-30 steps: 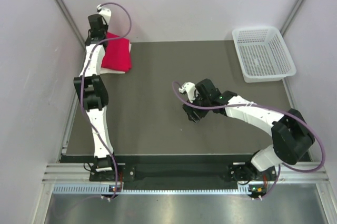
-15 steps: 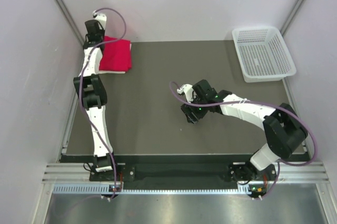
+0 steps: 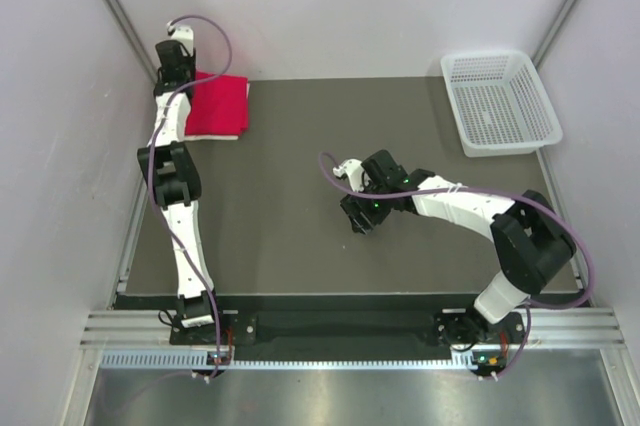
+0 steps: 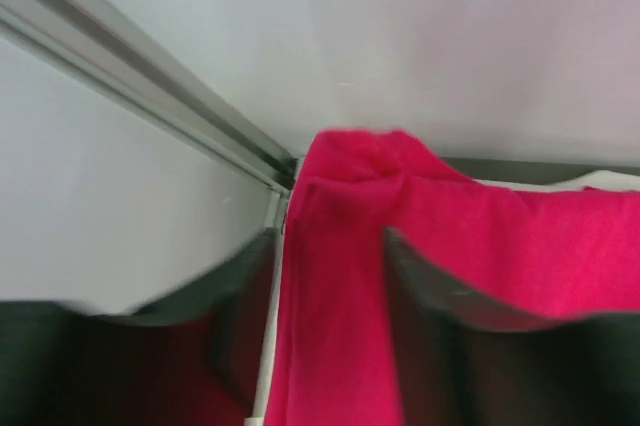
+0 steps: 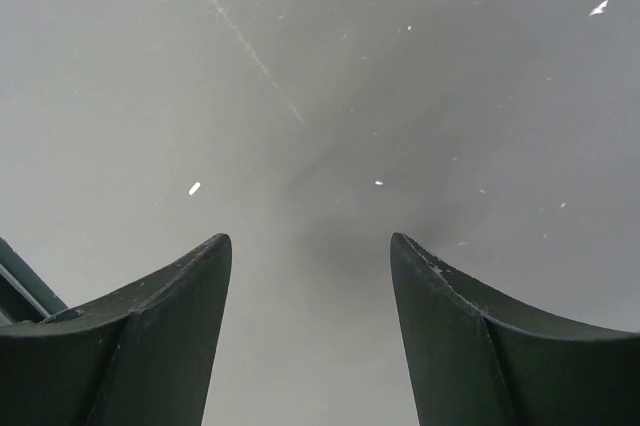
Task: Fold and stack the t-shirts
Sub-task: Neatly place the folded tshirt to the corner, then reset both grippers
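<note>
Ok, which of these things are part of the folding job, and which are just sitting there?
Job:
- red t-shirt, folded, far left corner
- white t-shirt, only an edge showing under the red one
- left tool, open over the red shirt

Lying about:
- white mesh basket, far right corner

Dark grey matte counter (image 3: 290,146), faintly scratched and speckled seen close from the right wrist; hemmed by pale lilac-white walls (image 3: 350,6) on three sides, with aluminium posts (image 3: 121,16) slanting at the far corners; silver rail (image 3: 130,329) along the near edge, then brushed steel sheet (image 3: 350,396) beyond it; soft, even light throughout.
</note>
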Action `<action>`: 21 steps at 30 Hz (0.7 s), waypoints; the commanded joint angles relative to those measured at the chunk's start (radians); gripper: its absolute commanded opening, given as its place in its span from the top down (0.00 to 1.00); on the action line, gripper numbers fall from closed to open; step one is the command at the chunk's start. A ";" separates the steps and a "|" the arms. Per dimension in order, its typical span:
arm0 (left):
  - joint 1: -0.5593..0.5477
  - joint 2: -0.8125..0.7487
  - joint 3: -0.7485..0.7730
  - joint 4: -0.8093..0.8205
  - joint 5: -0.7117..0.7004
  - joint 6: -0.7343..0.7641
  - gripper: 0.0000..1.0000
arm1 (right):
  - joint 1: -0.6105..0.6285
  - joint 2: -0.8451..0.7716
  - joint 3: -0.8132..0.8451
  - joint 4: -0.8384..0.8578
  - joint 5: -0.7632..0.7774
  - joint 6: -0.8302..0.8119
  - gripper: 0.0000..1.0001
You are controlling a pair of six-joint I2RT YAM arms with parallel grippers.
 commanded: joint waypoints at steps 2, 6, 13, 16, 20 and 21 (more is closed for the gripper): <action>0.023 -0.007 0.047 0.120 -0.082 -0.042 0.33 | -0.015 0.003 0.052 0.031 -0.020 0.013 0.35; 0.016 -0.056 0.038 0.112 -0.083 -0.079 0.13 | -0.027 -0.021 0.047 0.038 -0.029 0.028 0.35; -0.055 -0.254 -0.073 0.063 -0.047 -0.160 0.09 | -0.078 -0.154 -0.076 0.148 -0.069 0.161 0.35; -0.136 -0.376 -0.230 0.025 -0.003 -0.222 0.02 | -0.113 -0.259 -0.158 0.238 -0.100 0.262 0.35; -0.338 -0.564 -0.480 0.014 0.077 -0.362 0.01 | -0.150 -0.385 -0.289 0.350 -0.098 0.402 0.33; -0.377 -0.599 -0.572 0.012 0.092 -0.387 0.01 | -0.154 -0.435 -0.310 0.396 -0.095 0.433 0.32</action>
